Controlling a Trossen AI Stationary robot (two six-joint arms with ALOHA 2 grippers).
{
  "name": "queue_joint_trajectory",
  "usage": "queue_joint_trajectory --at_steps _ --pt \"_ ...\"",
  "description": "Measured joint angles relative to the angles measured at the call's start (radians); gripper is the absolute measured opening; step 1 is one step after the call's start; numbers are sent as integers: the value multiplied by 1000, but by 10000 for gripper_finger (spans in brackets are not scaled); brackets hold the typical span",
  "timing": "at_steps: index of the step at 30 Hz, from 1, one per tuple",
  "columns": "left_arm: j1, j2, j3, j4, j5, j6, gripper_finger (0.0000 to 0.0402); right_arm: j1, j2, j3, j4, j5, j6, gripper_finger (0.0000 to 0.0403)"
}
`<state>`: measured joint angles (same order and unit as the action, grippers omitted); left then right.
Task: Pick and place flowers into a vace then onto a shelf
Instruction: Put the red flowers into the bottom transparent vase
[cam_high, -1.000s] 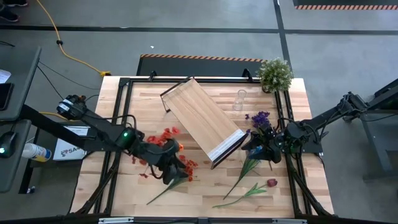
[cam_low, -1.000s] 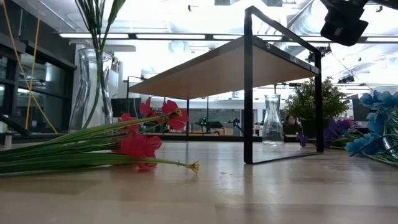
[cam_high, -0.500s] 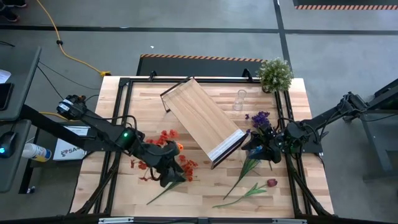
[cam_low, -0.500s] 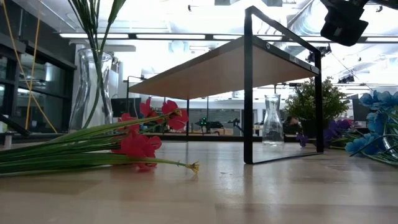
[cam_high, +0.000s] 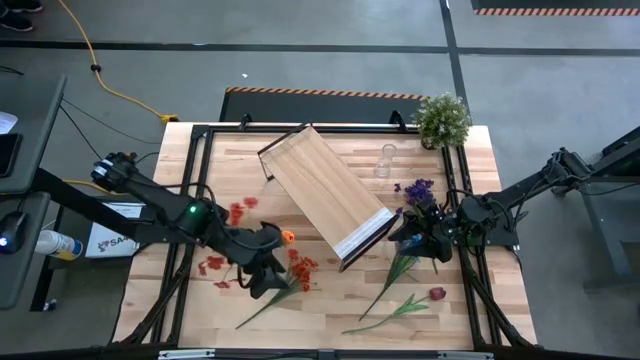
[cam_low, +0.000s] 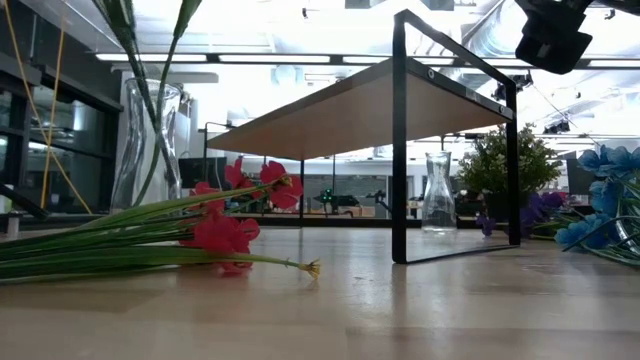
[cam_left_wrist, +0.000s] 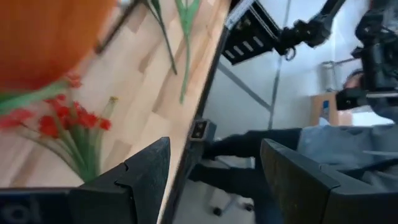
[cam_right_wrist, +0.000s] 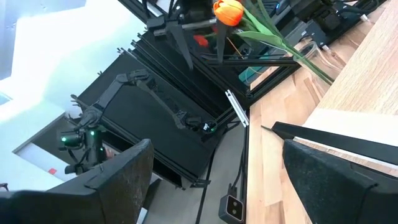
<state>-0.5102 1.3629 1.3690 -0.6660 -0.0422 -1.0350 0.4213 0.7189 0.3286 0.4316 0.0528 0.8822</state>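
Nearest, at the worktop's (cam_high: 310, 312) front edge before the shelf (cam_high: 320, 185), lies a dark red flower (cam_high: 437, 293) on its long stem, with loose red flowers (cam_high: 303, 267) toward the left. The left tool (cam_high: 262, 272) hangs over those red flowers, left of the shelf's white-striped end. Its fingers stand apart, and its wrist view shows nothing between them. An orange bloom (cam_high: 287, 237) sits just beside it.

The low view shows a tall glass vase (cam_low: 145, 140) left of the shelf with green stems standing in it. I cannot place it exactly in the overhead view. My worry is this vase: long stems make it top-heavy, so a brush from the left arm could tip it or drag the stems out.

Right of the same shelf end, the right tool (cam_high: 408, 236) hovers spread wide and empty over the blue flowers (cam_low: 600, 225). A low closing there may catch blooms rather than stems and crush them.

The shelf stands skewed on thin black legs, so a nudge could shift it.

Beyond the shelf's far right side stands a small glass vase (cam_high: 385, 160), empty. Farther off at the corner is a potted plant (cam_high: 442, 118).
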Motion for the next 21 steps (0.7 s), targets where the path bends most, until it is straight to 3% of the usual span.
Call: queue_joint_trajectory --at_steps 7,21 --pt "0 10 20 -82 -16 -10 282 0 0 0 0 8 0 344" --pt "40 43 20 -104 66 6 282 -1 0 0 12 16 0 344"
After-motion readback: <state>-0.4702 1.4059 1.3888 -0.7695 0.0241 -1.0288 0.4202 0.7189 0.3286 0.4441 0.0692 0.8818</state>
